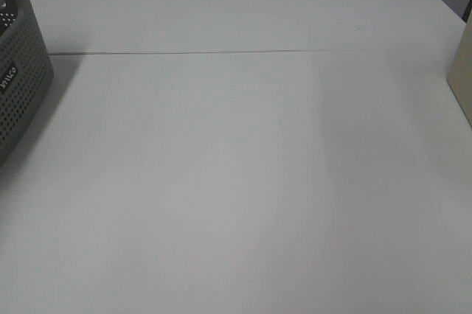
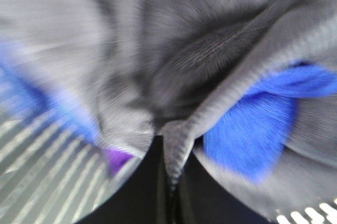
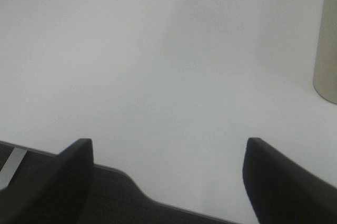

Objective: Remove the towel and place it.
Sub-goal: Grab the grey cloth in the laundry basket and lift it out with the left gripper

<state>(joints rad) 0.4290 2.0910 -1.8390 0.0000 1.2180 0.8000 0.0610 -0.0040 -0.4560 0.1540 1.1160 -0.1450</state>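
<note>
Exterior high: a white worktop [image 1: 236, 181] carries a grey perforated basket [image 1: 22, 71] at its ten o'clock edge and a beige object [image 1: 461, 78] at three o'clock.

Left wrist, blurred: the left gripper [image 2: 171, 182] is clamped on a fold of the towel [image 2: 210, 50], which is bunched against blue cloth [image 2: 253, 129], with the basket's slats alongside.

Right wrist: the right gripper [image 3: 168, 148] hangs over the worktop, its jaws spread wide.

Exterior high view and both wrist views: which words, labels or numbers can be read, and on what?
Grey basket: a small white label on its wall, letters too small and blurred to read.
Towel, left wrist view: no text.
Right wrist view: no text.
</note>
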